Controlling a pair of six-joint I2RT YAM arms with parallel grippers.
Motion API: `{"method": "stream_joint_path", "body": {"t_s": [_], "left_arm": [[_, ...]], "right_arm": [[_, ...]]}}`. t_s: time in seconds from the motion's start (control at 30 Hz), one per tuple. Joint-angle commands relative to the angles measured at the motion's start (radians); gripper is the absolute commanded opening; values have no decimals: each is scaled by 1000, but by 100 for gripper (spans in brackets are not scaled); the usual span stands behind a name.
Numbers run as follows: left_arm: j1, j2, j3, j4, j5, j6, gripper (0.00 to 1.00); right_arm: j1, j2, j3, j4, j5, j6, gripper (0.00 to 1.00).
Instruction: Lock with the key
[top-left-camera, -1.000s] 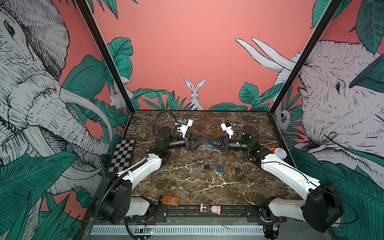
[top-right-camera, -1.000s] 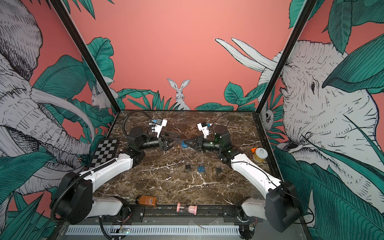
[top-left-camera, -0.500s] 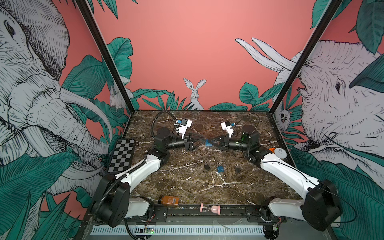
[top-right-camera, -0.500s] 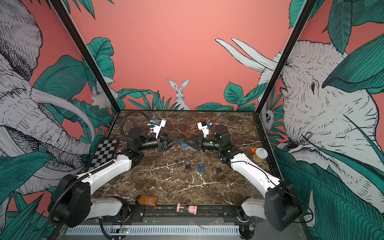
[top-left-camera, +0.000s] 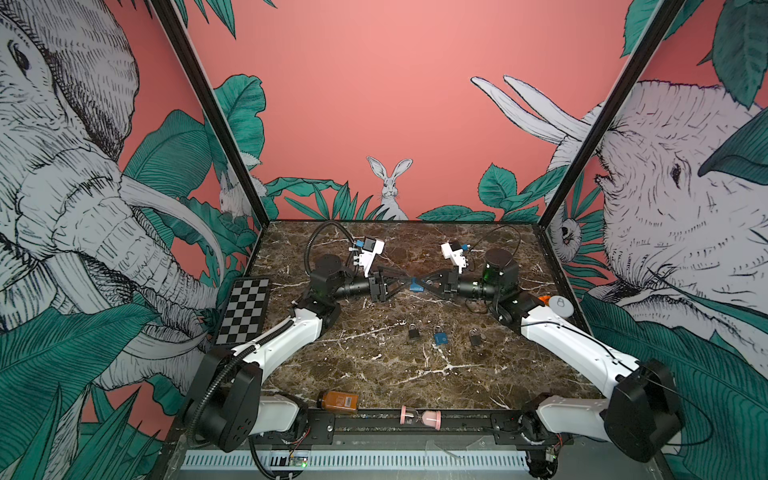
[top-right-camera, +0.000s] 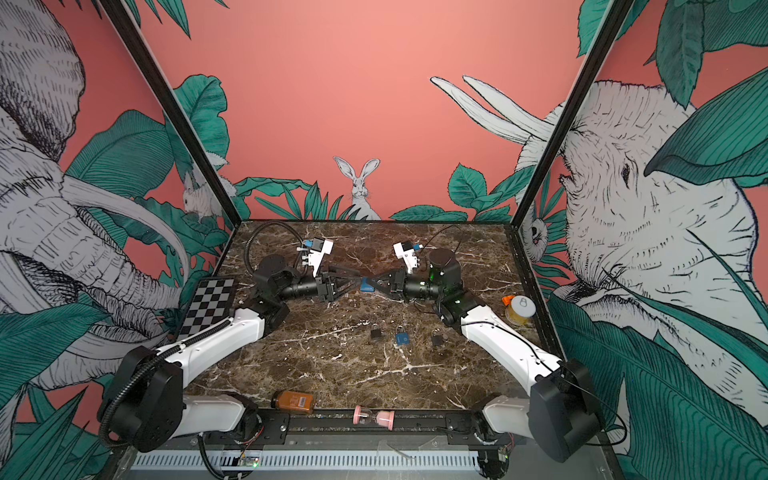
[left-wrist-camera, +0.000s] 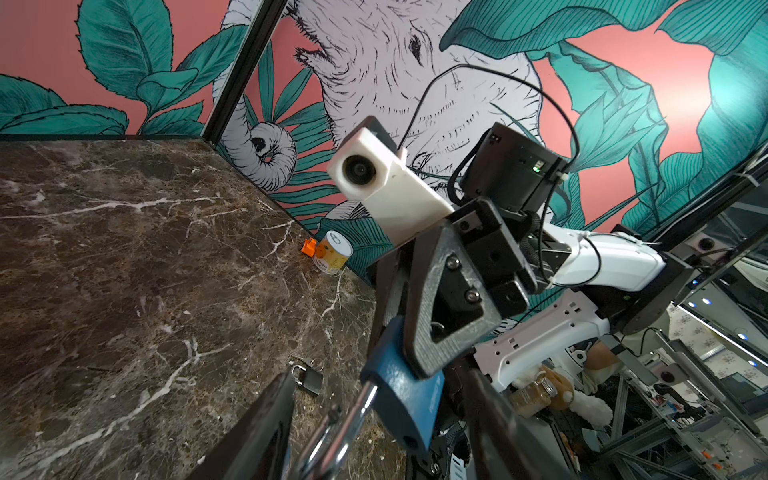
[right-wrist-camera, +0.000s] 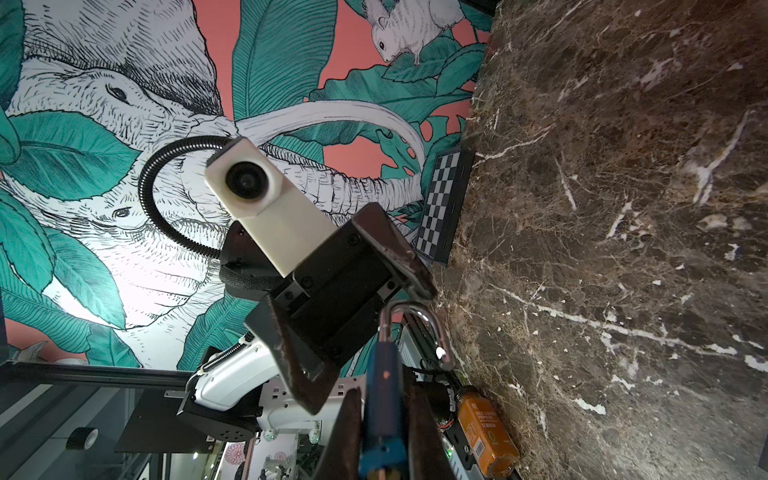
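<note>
**Current state**

1. The right gripper (top-left-camera: 422, 285) is clamped on the body of the blue padlock (left-wrist-camera: 401, 399). Its 2 fingers press the flat faces of the body, as the right wrist view shows.
2. The blue padlock is held in the air above the marble table (top-left-camera: 374, 374), toward the far half and near the middle, between the 2 grippers.
3. The shackle (right-wrist-camera: 436, 336) points at the left gripper (top-left-camera: 406, 282). 1 end of the shackle stands free of the body, so the lock is not closed.
4. The left gripper's jaws are spread apart, with 1 finger on each side of the shackle. The left wrist view shows a gap on both sides.
5. Whether a key sits in the lock cannot be told.
6. A row of 3 loose padlocks (top-left-camera: 439, 336) lies on the table, nearer the front than the grippers and well apart from them.
</note>
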Motion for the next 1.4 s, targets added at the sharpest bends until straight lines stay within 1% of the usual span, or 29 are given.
{"method": "stream_joint_path", "body": {"t_s": [0.0, 0.13, 0.3, 0.5, 0.73, 0.87, 1.03, 1.1, 1.37], "left_arm": [[-5, 5, -6, 10, -5, 2, 66], [-7, 16, -7, 47, 18, -35, 60], [-7, 5, -23, 56, 32, -53, 52], [-7, -28, -36, 22, 12, -46, 43], [-6, -47, -51, 12, -4, -55, 38], [-6, -56, -52, -9, -20, -47, 30], [-7, -52, -53, -4, -20, -57, 29], [-7, -54, -53, -3, -20, -60, 27], [-7, -66, -48, 8, -12, -77, 26]], "right_arm": [[-4, -17, 36, 82, -16, 0, 0], [-3, -22, 36, 97, 9, -9, 0], [-5, -32, 48, 95, 44, -75, 0], [-7, -30, 42, 83, 52, -120, 0], [-12, -38, 25, 89, 49, -149, 0], [-14, -46, 11, 84, 51, -189, 0], [-17, -56, 1, 85, 47, -221, 0], [-16, -59, -1, 83, 46, -228, 0], [-19, -66, -8, 65, 35, -266, 0]]}}
